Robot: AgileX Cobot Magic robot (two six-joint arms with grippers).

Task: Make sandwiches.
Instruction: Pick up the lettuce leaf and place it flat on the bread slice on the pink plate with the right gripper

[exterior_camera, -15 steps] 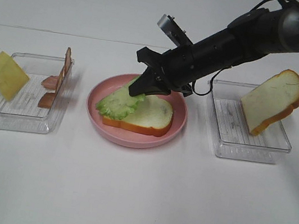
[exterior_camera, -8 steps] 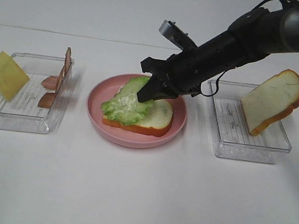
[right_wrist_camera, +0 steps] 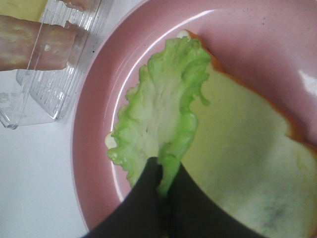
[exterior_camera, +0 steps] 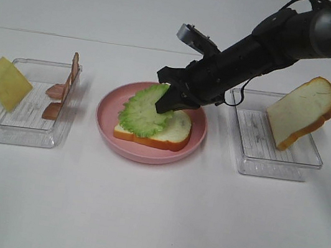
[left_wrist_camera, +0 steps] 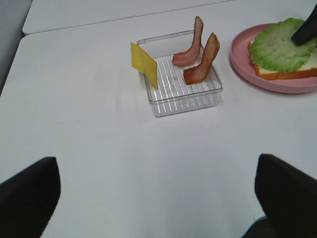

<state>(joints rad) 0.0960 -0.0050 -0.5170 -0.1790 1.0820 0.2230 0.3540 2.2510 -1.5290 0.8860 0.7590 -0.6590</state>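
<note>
Green lettuce pinched at edge in right gripper, tilted over bread on pink plate. Lower flat, centre it, then let go; left gripper wide, empty.

Bread slices, two on show: flat slice, leaning slice. Lettuce leaf, just one. Bacon strips, two up: taller strip, shorter strip. Cheese square, single. Pink plate, one. Clear trays, two: left tray, right tray.
</note>
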